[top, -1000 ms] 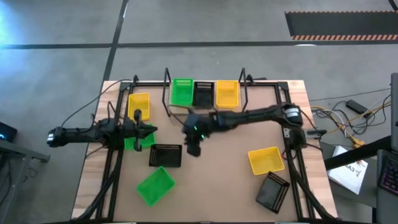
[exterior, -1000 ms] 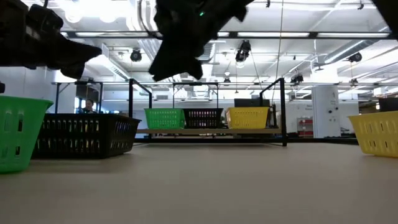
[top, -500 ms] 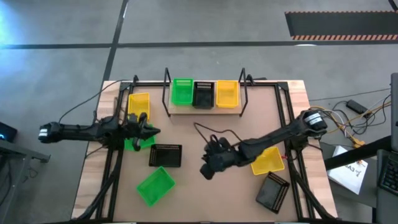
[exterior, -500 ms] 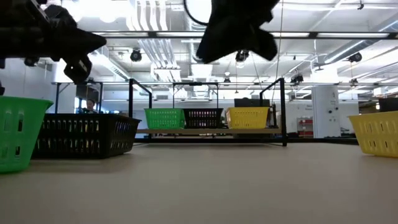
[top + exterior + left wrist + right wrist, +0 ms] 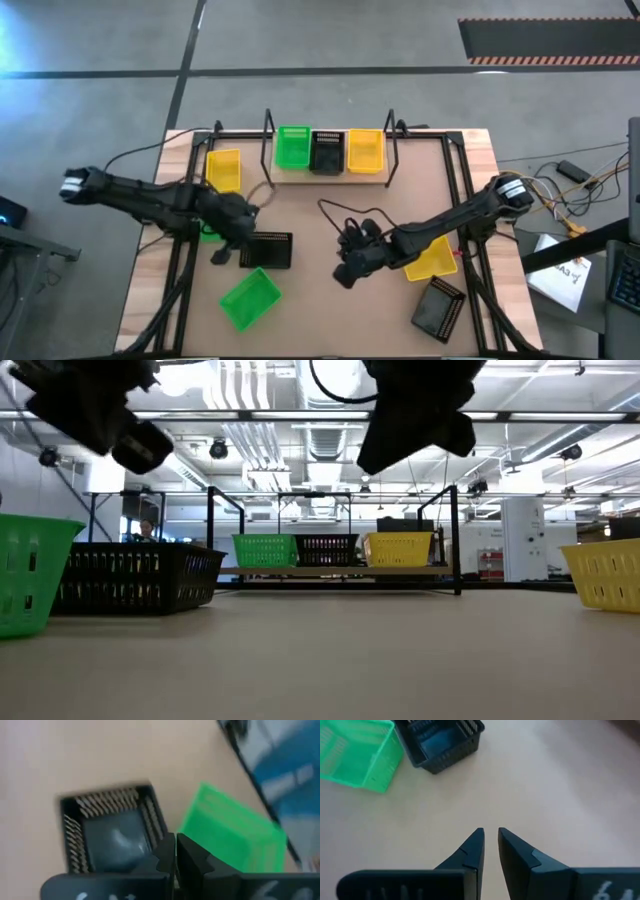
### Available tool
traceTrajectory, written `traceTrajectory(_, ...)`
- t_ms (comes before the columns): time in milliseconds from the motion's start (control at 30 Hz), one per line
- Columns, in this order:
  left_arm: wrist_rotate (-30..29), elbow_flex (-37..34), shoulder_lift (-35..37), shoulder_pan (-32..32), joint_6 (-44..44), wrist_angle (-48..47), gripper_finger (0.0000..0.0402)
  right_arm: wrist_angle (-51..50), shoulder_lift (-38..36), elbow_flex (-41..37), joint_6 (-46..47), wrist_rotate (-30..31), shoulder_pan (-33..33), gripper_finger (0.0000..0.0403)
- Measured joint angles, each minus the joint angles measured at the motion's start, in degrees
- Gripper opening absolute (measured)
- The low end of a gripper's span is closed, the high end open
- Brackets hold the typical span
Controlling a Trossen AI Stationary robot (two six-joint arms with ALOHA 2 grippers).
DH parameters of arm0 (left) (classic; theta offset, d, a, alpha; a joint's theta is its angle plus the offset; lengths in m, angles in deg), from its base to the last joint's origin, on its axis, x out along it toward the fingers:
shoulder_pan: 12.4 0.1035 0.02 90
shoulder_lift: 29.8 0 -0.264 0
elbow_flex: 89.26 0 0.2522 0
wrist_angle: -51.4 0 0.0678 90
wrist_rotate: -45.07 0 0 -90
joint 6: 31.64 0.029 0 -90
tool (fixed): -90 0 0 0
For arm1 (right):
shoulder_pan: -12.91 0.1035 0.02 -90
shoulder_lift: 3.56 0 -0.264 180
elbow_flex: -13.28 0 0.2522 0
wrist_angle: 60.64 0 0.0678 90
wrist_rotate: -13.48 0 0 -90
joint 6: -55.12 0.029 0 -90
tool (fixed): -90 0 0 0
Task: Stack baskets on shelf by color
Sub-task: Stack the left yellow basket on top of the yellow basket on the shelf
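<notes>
1. While the left pincer [image 5: 222,252] is held above the table [image 5: 330,320], its fingers [image 5: 192,857] are seen pressed together with nothing between them.
2. Just beyond that pincer's tips a black basket [image 5: 267,249] is found, and a green basket [image 5: 249,298] is set just past it, nearer the table's front edge.
3. Partly hidden under the left arm, another green basket [image 5: 208,233] is glimpsed, and a yellow basket [image 5: 223,170] is placed behind the arm toward the back of the table.
4. The right pincer [image 5: 346,272] is held over bare wood near the table's middle, its fingers [image 5: 470,850] narrowed to a thin gap and gripping nothing.
5. The same black and green baskets are seen well ahead of the right pincer's tips.
6. Behind the right pincer, beside its arm, a second yellow basket [image 5: 430,258] and a second black basket [image 5: 440,305] are seen.
7. At the table's back edge, well apart from both pincers, the shelf [image 5: 330,176] is loaded with a row of three baskets: green [image 5: 292,146], black [image 5: 327,150] and yellow [image 5: 364,150].
</notes>
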Motion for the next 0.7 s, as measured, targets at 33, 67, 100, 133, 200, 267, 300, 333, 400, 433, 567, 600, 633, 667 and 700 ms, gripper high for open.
traceTrajectory(33,0.0,1.7,-1.6,-1.7,1.4,-1.9,0.0,-1.0,-0.5,0.0,-0.5,0.0,0.2,0.0047)
traceTrajectory(67,0.2,3.4,-3.1,-3.3,2.5,-2.6,0.0,-2.6,-0.8,0.0,-1.4,0.0,0.3,0.0047)
traceTrajectory(100,0.3,4.9,-4.3,-5.0,3.3,-3.1,0.0,-3.9,-1.2,0.0,-1.9,0.0,0.6,0.0047)
traceTrajectory(133,0.3,6.0,-5.4,-6.8,3.5,-3.7,0.0,-5.0,-1.6,0.0,-2.7,0.0,0.7,0.0047)
traceTrajectory(200,0.3,7.6,-7.7,-10.4,3.5,-4.4,0.0,-7.5,-2.3,-0.1,-4.1,0.0,1.2,0.0047)
traceTrajectory(267,0.3,8.7,-9.6,-13.9,3.5,-4.2,0.0,-9.0,-3.0,-0.5,-4.8,0.0,1.6,0.0047)
traceTrajectory(300,0.3,9.3,-10.4,-15.5,3.4,-4.4,0.0,-9.4,-3.2,-0.9,-5.4,0.0,1.8,0.0047)
traceTrajectory(333,0.4,10.0,-11.1,-17.0,3.3,-4.3,0.0001,-9.6,-3.4,-1.3,-5.7,0.1,2.0,0.0047)
traceTrajectory(400,0.4,11.0,-12.5,-19.2,3.1,-4.4,0.001,-9.6,-3.7,-2.4,-6.0,0.1,2.2,0.0047)
traceTrajectory(433,0.2,11.6,-13.2,-19.9,3.0,-4.6,0.0018,-9.5,-4.0,-3.1,-6.0,0.0,2.4,0.0047)
traceTrajectory(567,-5.5,13.6,-14.4,-19.6,-1.2,-5.7,0.0069,-9.6,-4.4,-4.9,-5.1,0.0,2.6,0.0047)
traceTrajectory(600,-7.4,14.3,-14.5,-18.6,-3.0,-7.4,0.0084,-9.7,-4.5,-5.2,-5.1,0.0,2.7,0.0047)
traceTrajectory(633,-8.6,15.1,-14.6,-17.2,-4.8,-9.8,0.01,-9.7,-4.5,-5.3,-5.1,0.0,2.7,0.0047)
traceTrajectory(667,-9.4,15.8,-14.6,-15.5,-6.8,-13.0,0.0116,-9.6,-4.6,-5.4,-5.1,0.0,2.7,0.0047)
traceTrajectory(700,-9.8,16.1,-14.2,-13.9,-8.9,-16.0,0.0131,-9.6,-4.8,-5.4,-5.1,0.0,2.8,0.0047)
